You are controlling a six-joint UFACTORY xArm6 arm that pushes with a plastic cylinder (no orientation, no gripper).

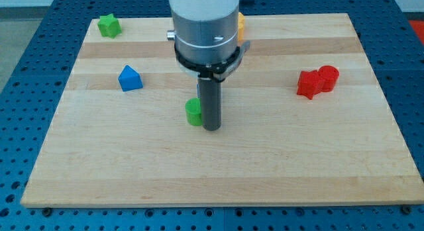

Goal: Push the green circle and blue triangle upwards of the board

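The green circle (193, 112) sits near the middle of the wooden board (218, 165). My tip (211, 128) rests on the board right against the green circle's right side, slightly below it. The blue triangle (130, 79) lies at the view's left, well up and left of my tip. The rod hangs from the large grey arm head (204, 26) at the view's top centre.
A green star-like block (108, 25) sits at the top left corner. Two red blocks (317, 81) touch each other at the right. A yellow-orange block (241, 22) peeks out behind the arm head at the top.
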